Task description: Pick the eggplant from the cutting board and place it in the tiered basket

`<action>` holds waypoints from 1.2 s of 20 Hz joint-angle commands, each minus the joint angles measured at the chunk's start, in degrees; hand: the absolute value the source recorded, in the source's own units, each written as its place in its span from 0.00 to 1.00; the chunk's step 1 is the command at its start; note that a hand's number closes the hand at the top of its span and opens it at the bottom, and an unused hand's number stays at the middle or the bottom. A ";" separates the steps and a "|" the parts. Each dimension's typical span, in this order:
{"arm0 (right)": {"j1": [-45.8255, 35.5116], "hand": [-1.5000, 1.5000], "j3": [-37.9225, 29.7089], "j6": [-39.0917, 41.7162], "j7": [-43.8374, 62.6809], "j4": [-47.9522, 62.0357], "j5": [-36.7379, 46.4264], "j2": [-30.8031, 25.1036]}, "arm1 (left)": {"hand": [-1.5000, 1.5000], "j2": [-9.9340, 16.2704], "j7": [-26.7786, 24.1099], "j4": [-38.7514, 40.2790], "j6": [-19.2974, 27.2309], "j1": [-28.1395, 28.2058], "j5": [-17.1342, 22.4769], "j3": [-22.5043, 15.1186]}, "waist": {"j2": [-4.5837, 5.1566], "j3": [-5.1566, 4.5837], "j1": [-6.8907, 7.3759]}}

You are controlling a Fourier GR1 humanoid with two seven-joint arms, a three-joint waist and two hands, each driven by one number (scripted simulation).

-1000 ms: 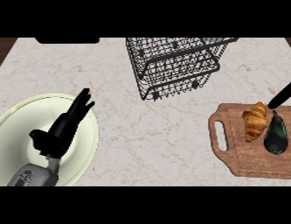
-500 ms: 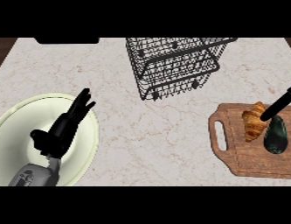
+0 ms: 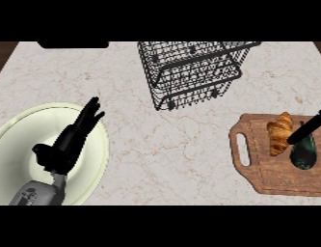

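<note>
On cutting board [image 3: 262, 178], eggplant [image 3: 305, 153] lengthwise, near-to-far

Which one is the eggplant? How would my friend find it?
Look at the brown wooden cutting board on the right side of the counter. Two foods lie on it side by side: a golden croissant and, just right of it, the eggplant. The eggplant is the dark, smooth, greenish one, right under the black robot hand.

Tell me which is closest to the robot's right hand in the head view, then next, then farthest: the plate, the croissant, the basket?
From the right hand:
1. Croissant, just beside it on the cutting board.
2. Tiered basket, up at the counter's back, middle.
3. Plate, far across on the left, under the left hand.
</note>
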 commanded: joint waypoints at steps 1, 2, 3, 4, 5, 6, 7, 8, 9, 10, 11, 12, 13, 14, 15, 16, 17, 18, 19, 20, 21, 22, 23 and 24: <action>4.71 0.00 0.04 -2.21 7.15 -3.06 0.68 1.98 | 0.50 -1.03 -1.39 3.56 -0.54 0.84 -0.13 1.13 | 0.39 -0.37 -0.20; 3.87 0.00 -0.03 -0.61 9.02 -3.99 0.16 2.03 | 0.50 0.11 3.02 3.12 -1.56 -2.82 1.40 2.75 | 0.39 -0.37 -0.24; 6.27 0.00 -0.05 -0.83 5.85 -2.42 0.67 1.35 | 0.50 0.11 0.44 3.06 -1.84 -0.21 0.47 2.07 | 0.44 -0.36 -0.05; 4.34 0.00 -0.43 -1.36 8.30 -3.44 0.43 2.88 | 0.50 -1.07 -0.30 6.54 -2.36 -2.74 0.68 2.89 | 0.52 -0.37 -0.09; 2.62 0.00 -1.99 0.85 8.83 -2.49 -0.52 1.28 | 0.50 -0.90 1.40 1.68 -0.95 -0.20 -0.95 1.22 | 0.45 -0.34 0.41; 8.04 0.00 -0.82 -0.52 6.68 -5.87 -0.04 1.05 | 0.50 -2.20 2.32 2.58 0.79 -0.94 -1.94 0.78 | 0.34 -0.36 -0.24; 6.84 0.00 -1.10 -2.79 8.47 -6.45 0.15 3.42 | 0.50 -0.25 -2.79 6.39 -2.82 -0.81 -1.15 3.15 | 0.45 -0.38 -0.06; 6.17 0.00 0.16 -2.95 8.76 -4.42 1.28 4.59 | 0.50 1.00 -0.56 2.49 -2.67 1.62 -0.60 3.01 | 0.44 -0.36 0.54; 6.82 0.00 -1.39 -2.96 5.12 -3.33 1.46 3.88 | 0.50 -0.96 -0.65 3.89 -2.88 0.06 -0.36 3.19 | 0.53 -0.33 0.43; 9.53 0.00 -0.39 -3.47 7.60 -7.91 1.53 3.93 | 0.50 -1.01 1.04 2.70 -1.72 -0.11 -1.37 2.60 | 0.37 -0.36 0.02; 9.83 0.00 -2.44 -1.68 7.00 -8.99 0.08 1.36 | 0.50 -1.79 -0.83 1.68 -1.66 2.63 -1.49 2.11 | 0.34 -0.36 0.08; 7.76 1.00 -1.79 -6.46 3.53 -3.93 3.26 5.50 | 0.50 -2.91 -2.48 4.09 -1.82 1.28 -2.98 1.48 | 0.58 -0.32 0.56; 9.62 1.00 -4.45 -6.72 0.74 -7.36 2.50 3.08 | 0.50 -2.83 -0.48 3.97 -1.66 0.10 -2.76 2.51 | 0.50 -0.33 0.24; 8.53 1.00 -2.11 -11.07 2.02 -8.89 5.38 6.32 | 0.50 -4.17 -3.10 4.66 -0.32 2.91 -4.12 0.95 | 0.49 -0.34 0.37; 9.24 1.00 -2.19 -9.92 -2.62 -6.19 7.71 5.45 | 0.50 -3.01 -2.66 5.93 -2.84 0.31 -3.17 2.87 | 0.59 -0.32 0.46; 8.13 1.00 -3.22 -8.89 -0.18 -8.26 7.46 4.72 | 0.50 -2.07 -1.52 3.93 -3.72 1.51 -2.21 3.68 | 0.52 -0.33 0.50; 5.86 1.00 -2.69 -9.24 -0.02 -5.17 9.11 6.31 | 0.50 -4.04 0.74 2.11 -1.08 1.01 -4.10 1.87 | 0.57 -0.31 0.78; 8.19 1.00 -4.24 -8.93 -4.65 -4.25 8.70 5.41 | 0.50 -5.30 0.85 7.29 -1.61 -4.01 -3.80 3.45 | 0.64 -0.31 0.36; 10.66 1.00 -3.64 -10.51 -3.34 -8.03 9.72 5.84 | 0.50 -2.27 -0.04 5.53 -4.49 -0.98 -1.54 5.86 | 0.53 -0.33 0.32; 8.40 1.00 -3.82 -10.68 -1.80 -7.26 10.93 7.28 | 0.50 -3.84 -0.58 4.61 -3.78 0.02 -3.53 3.86 | 0.54 -0.32 0.52; 6.66 1.00 -5.79 -7.11 -4.50 -4.29 10.20 5.05 | 0.50 -2.52 -0.14 2.85 -4.63 1.59 -3.89 4.07 | 0.57 -0.31 0.72; 8.92 1.00 -5.36 -9.07 -5.74 -5.15 12.21 6.54 | 0.50 -3.33 0.23 2.38 -4.10 0.36 -4.26 5.03 | 0.55 -0.31 0.60; 6.79 1.00 -5.30 -9.09 -4.31 -4.86 12.26 7.09 | 0.50 -3.16 -0.54 7.39 -5.76 -2.65 -2.81 6.71 | 0.62 -0.32 0.51; 9.68 1.00 -5.52 -8.81 -4.30 -6.53 12.20 6.53 | 0.50 -5.78 -1.05 1.10 -2.05 3.91 -6.24 2.19 | 0.49 -0.31 0.59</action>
